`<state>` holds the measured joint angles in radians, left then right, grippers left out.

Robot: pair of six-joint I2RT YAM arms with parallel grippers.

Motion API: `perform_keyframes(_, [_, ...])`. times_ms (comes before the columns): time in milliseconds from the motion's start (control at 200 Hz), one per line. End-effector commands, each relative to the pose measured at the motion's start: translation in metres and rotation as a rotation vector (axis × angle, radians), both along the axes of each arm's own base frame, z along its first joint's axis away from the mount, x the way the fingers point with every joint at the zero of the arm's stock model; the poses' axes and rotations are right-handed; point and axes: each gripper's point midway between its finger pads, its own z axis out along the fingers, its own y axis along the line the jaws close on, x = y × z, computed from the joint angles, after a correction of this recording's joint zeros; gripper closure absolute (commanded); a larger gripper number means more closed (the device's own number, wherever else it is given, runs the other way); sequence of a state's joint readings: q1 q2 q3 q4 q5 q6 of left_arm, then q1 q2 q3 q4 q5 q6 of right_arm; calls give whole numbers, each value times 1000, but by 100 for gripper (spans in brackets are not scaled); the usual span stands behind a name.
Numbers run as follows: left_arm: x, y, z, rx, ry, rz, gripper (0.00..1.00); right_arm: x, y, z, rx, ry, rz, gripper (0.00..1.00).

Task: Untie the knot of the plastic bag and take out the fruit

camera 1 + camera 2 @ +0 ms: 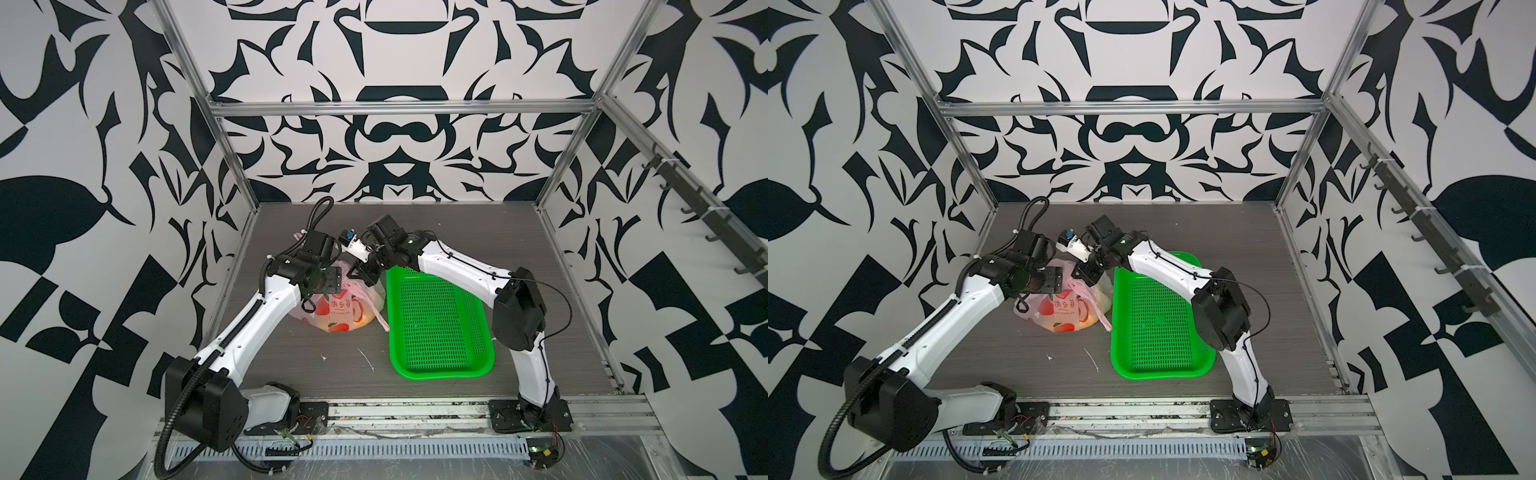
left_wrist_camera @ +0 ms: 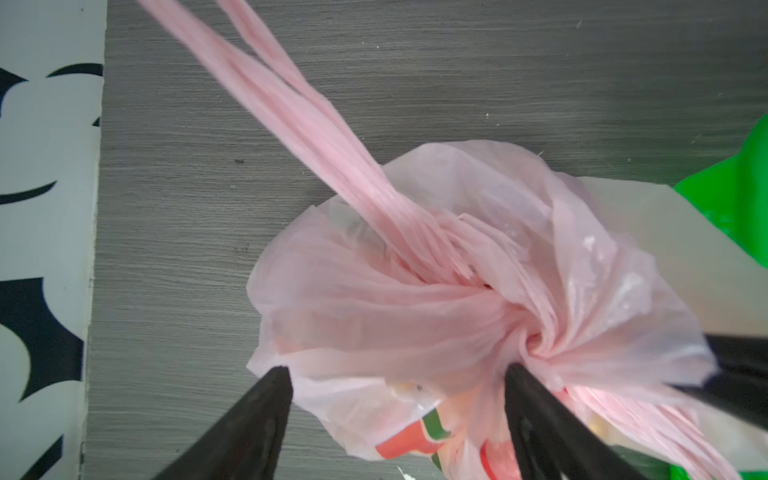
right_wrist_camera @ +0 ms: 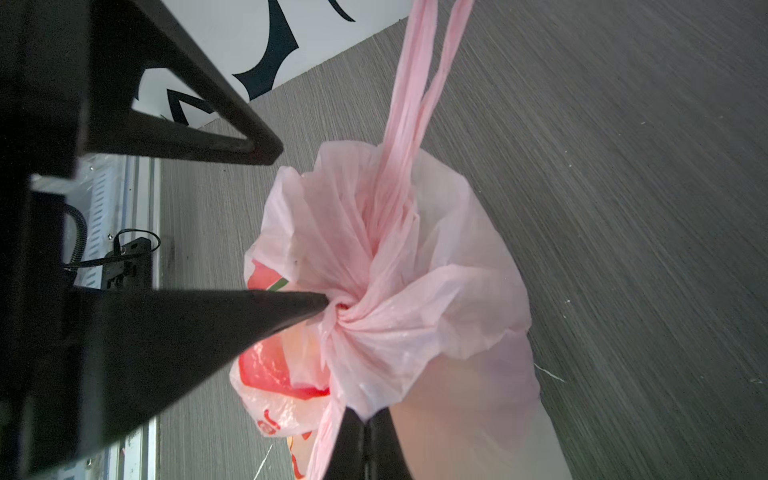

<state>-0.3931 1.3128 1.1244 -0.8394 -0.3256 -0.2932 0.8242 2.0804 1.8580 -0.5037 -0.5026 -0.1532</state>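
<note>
Pink plastic bag [image 1: 332,311] on desk [image 1: 519,257], knot [image 3: 345,309] up top. L claw [image 2: 399,382] spread wide, one tip touching knot; R claw [image 3: 366,424] pinched shut on bag film just beside it, opp. side.

Grey wood-grain surface [image 1: 519,257] seen in both top views. Pink plastic bag [image 1: 332,309] rested left of centre. Green basket [image 1: 436,324] laid just beside, to right. White scraps [image 1: 365,359] scattered nearer front.

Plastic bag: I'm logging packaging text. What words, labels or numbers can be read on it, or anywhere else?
plastic bag, front: a row of red Chinese characters, too blurred to read.
Below them: one small printed line, too small to read.
green basket: no text; nothing else readable.
</note>
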Motion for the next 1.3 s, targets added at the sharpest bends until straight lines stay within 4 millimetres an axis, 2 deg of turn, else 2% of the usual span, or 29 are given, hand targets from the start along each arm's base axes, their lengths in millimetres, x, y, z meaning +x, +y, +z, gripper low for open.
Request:
perform_keyframes(0, [-1,9,-3,82,35,-7,17,-5,6,33,83,-41,39,100])
perform_keyframes(155, [10,12,0,106,4,10,27,-6,6,33,86,-38,37,100])
perform_keyframes(350, [15,12,2,123,3,-2,42,-6,6,35,86,-41,36,100])
perform_keyframes(515, [19,13,-1,149,22,-28,39,-5,6,34,85,-36,33,100])
perform_keyframes(655, [22,16,-3,161,49,-37,41,-5,6,35,84,-40,32,100])
perform_keyframes(930, [23,10,-23,128,103,-43,44,-5,7,35,84,-42,35,100])
perform_keyframes(1240, [36,7,-30,63,22,3,58,-7,6,35,90,-39,46,100])
perform_keyframes(1295, [36,7,-31,63,16,6,63,-7,6,34,90,-40,46,100])
